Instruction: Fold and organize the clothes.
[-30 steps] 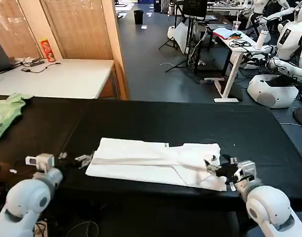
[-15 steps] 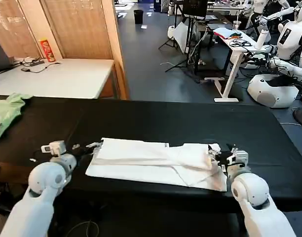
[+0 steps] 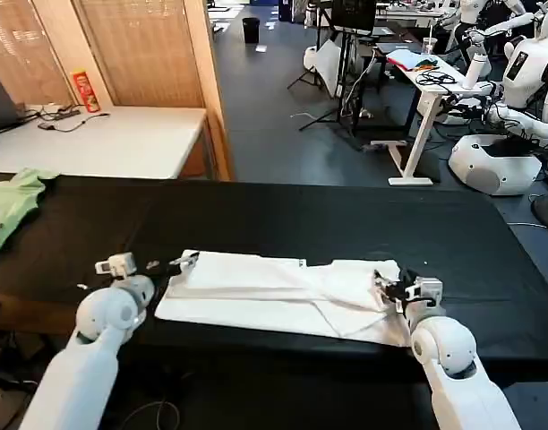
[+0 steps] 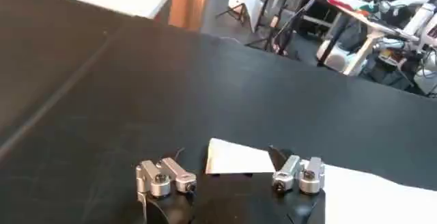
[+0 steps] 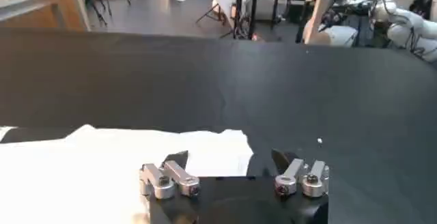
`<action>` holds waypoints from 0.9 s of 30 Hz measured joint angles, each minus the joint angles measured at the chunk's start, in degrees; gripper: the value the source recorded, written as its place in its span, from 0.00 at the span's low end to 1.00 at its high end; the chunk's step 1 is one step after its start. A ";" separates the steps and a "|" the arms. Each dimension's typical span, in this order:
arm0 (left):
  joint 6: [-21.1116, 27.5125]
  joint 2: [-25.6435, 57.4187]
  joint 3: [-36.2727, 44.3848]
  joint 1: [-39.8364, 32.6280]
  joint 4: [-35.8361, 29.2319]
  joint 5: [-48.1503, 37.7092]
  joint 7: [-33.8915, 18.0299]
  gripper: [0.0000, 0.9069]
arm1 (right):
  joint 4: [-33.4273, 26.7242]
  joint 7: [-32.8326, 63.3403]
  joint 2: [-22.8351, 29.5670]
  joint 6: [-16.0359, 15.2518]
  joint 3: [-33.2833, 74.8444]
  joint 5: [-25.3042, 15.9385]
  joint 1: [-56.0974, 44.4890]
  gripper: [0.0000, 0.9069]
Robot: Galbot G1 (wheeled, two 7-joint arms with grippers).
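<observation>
The clothes are one white T-shirt (image 3: pixel 265 291), folded into a long band across the near part of the black table (image 3: pixel 301 215). My left gripper (image 3: pixel 177 263) is at the band's left far corner. In the left wrist view this gripper (image 4: pixel 229 160) is open, and the shirt corner (image 4: pixel 235 157) lies between its spread fingers. My right gripper (image 3: pixel 388 288) is over the bunched right end. In the right wrist view it (image 5: pixel 229 160) is open too, the shirt's edge (image 5: pixel 205 154) reaching in between its fingers. No print shows on the shirt.
A light green garment (image 3: pixel 12 202) lies at the table's far left edge. Behind stands a white desk (image 3: pixel 113 139) with a red can (image 3: pixel 84 90). The table's front edge runs just below the shirt. Other robots (image 3: pixel 516 81) stand at the back right.
Both grippers have moved away from the front edge and inward onto the shirt's ends. The left one slid right to the corner, and the right one went down onto the right end.
</observation>
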 joint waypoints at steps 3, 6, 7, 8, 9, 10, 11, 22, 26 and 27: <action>-0.38 -0.39 0.78 -0.77 1.03 0.77 0.58 0.75 | -0.93 -0.34 0.40 0.28 -0.13 -0.16 0.63 0.96; -0.54 -0.46 1.09 -1.11 1.86 1.36 0.78 0.32 | -1.64 -0.54 0.69 0.51 -0.15 -0.28 1.07 0.81; -0.56 -0.44 1.13 -1.14 2.01 1.53 0.82 0.25 | -1.84 -0.63 0.77 0.59 -0.15 -0.30 1.15 0.77; -0.60 -0.36 1.15 -1.17 2.12 1.59 0.87 0.20 | -2.02 -0.67 0.88 0.72 -0.16 -0.34 1.21 0.68; -0.63 -0.29 1.16 -1.20 2.22 1.61 0.89 0.18 | -2.18 -0.71 1.00 0.84 -0.16 -0.41 1.28 0.52; -0.64 -0.27 1.18 -1.22 2.28 1.63 0.93 0.18 | -2.36 -0.75 1.11 1.00 -0.15 -0.50 1.34 0.46; -0.67 -0.26 1.18 -1.27 2.36 1.66 0.95 0.16 | -2.56 -0.79 1.26 1.16 -0.14 -0.60 1.38 0.39; -2.30 -0.92 1.04 -0.73 2.93 7.21 -0.12 0.10 | -4.13 -1.84 2.97 4.58 -1.54 -2.26 2.13 0.10; -2.52 -0.13 -0.33 0.92 0.82 10.40 -0.61 0.10 | -4.17 -3.45 2.63 5.76 -2.51 -2.25 2.89 0.09; -2.73 0.09 -0.72 1.39 0.27 11.16 -0.62 0.10 | -4.24 -3.90 2.47 6.08 -2.74 -2.18 3.07 0.09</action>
